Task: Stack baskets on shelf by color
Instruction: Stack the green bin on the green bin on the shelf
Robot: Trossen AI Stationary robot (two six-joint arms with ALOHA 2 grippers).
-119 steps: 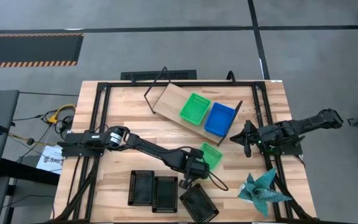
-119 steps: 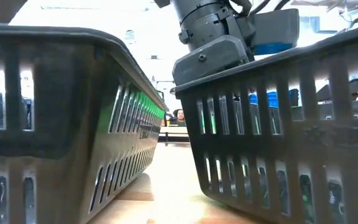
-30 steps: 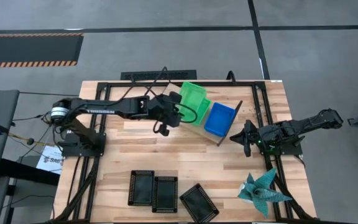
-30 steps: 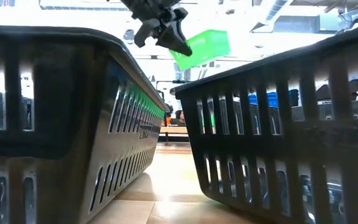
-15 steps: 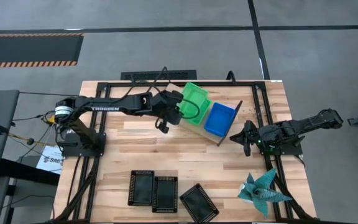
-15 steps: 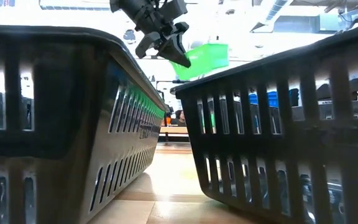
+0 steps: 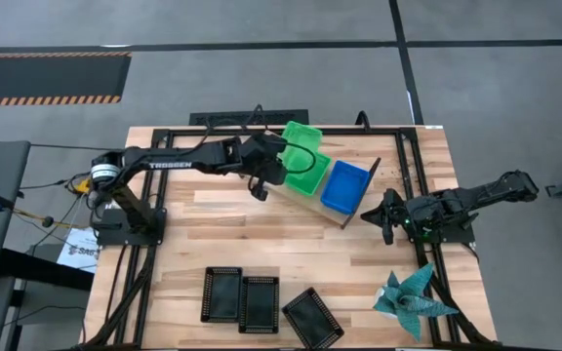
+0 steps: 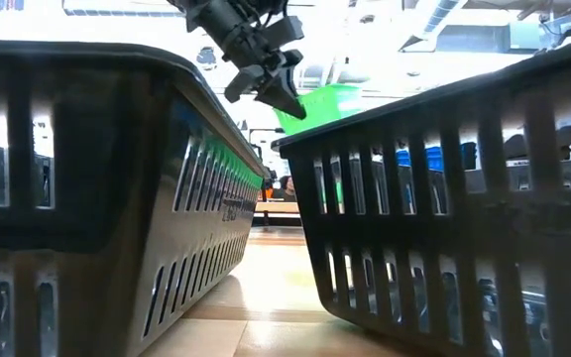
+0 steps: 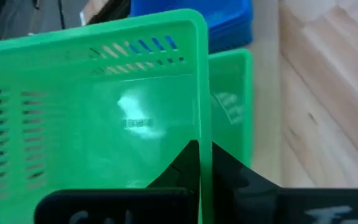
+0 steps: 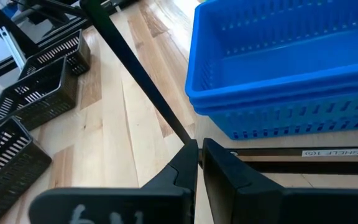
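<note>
baskets on the shelf: in the high view the left gripper is clamped on the rim of a green basket, tilted over the green stack beside the blue stack. it should level the basket, square it and lower straight. the right gripper waits nearby, fingers nearly together, holding nothing. three black baskets sit on the slatted tabletop. the low view shows bright ceiling lights.

left arm: "TROSSEN" in white | shelf: white sticker on its edge, reads "SHELF" plus unclear digits
</note>
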